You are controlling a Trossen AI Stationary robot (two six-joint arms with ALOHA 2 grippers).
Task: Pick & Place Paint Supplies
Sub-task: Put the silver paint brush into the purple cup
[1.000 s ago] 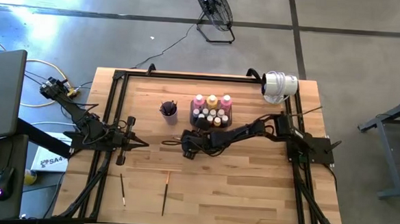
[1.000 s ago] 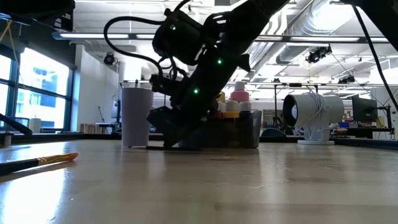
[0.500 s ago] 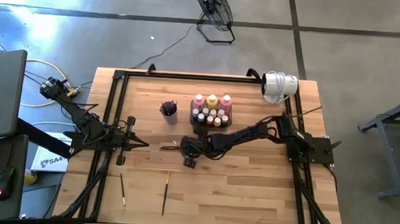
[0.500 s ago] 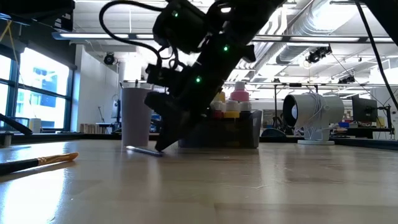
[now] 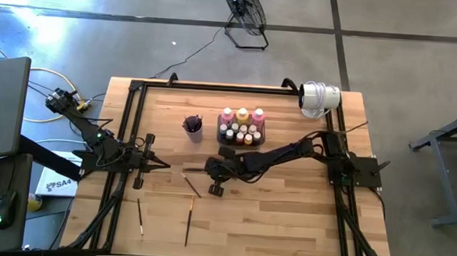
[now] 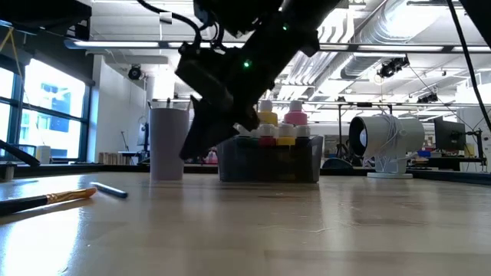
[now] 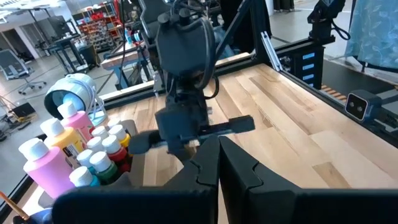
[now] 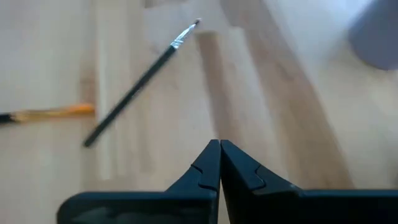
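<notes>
Brush (image 5: 191, 184) slid leftward off right gripper (image 5: 211, 168) (clenched empty); light, stiff, rolls: pinch mid-handle.

Purple cup (image 8: 378, 34) blurred and cut off at the edge; orange-tipped brush (image 8: 46, 114) likewise cropped.

Light: ceiling strip lamps (image 6: 138, 44) and windows (image 6: 42, 115) are lighting the room evenly.
Glare: the grey concrete floor (image 5: 62, 17) is shining.
Blur: the pale wooden surface (image 8: 280, 93) is looking soft.
Silhouette: the dark robot arm (image 6: 245, 69) is showing backlit.
</notes>
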